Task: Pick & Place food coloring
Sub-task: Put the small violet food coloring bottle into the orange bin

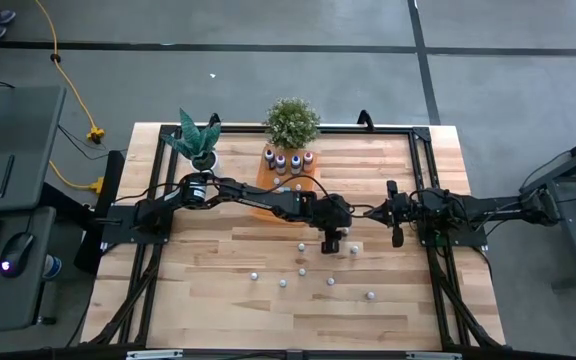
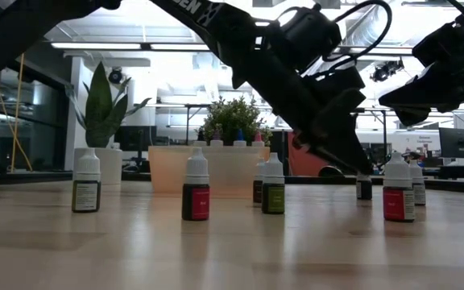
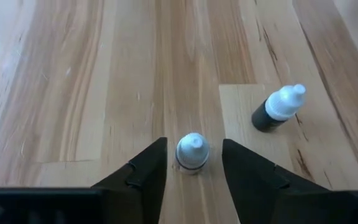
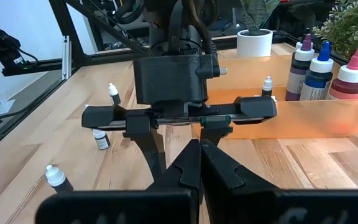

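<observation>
Food coloring bottles: approx. seven small white-capped ones standing loose on the wooden table, scattered in front of both arms; in low view bodies showing red, green, dark.
Target bottle: standing upright betw. the left gripper's fingers, not yet pinched; a dark-bodied bottle sitting nearby, apart.
Left gripper: reaching across table centre, pointing down over the bottle; fingers spread, gaps showing on both sides of the cap.
Right gripper: hovering above table, just right of left gripper; fingers pressed together, holding nothing.
Orange tray: sitting at far side of table, containing larger bottles w/ purple, blue, red bodies.
Plants: spiky-leaf one in white pot and bushy one, both standing at far edge beside tray.
</observation>
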Action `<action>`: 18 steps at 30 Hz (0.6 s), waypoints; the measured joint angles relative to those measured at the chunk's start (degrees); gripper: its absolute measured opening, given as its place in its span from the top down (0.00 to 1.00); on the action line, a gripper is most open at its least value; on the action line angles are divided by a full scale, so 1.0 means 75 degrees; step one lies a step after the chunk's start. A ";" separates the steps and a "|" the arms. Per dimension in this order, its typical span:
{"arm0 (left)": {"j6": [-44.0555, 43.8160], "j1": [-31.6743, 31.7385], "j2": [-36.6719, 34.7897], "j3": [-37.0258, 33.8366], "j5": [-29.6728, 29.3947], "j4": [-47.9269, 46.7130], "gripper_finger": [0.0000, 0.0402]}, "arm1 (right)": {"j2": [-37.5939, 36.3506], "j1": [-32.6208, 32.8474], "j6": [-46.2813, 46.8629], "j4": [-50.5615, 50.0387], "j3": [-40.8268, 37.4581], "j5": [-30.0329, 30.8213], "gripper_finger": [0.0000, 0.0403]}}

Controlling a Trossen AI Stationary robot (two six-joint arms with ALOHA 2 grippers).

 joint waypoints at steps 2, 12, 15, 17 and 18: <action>-0.0030 0.0000 0.0000 0.0000 0.0000 0.0096 0.64 | 0.0000 -0.0002 0.0000 0.0000 0.0000 0.0001 1.00; -0.0166 0.0026 0.0067 0.0000 0.0119 0.0030 0.64 | 0.0000 -0.0003 0.0000 0.0001 0.0002 0.0002 1.00; -0.0205 0.0026 0.0064 0.0003 0.0119 0.0091 0.64 | 0.0000 -0.0002 0.0000 0.0001 0.0000 0.0003 1.00; -0.0205 0.0026 0.0066 0.0003 0.0119 0.0074 0.64 | 0.0000 0.0000 0.0000 0.0000 0.0002 0.0000 1.00; -0.0205 0.0026 0.0067 0.0003 0.0119 0.0082 0.64 | 0.0000 0.0000 0.0000 0.0000 0.0001 0.0000 1.00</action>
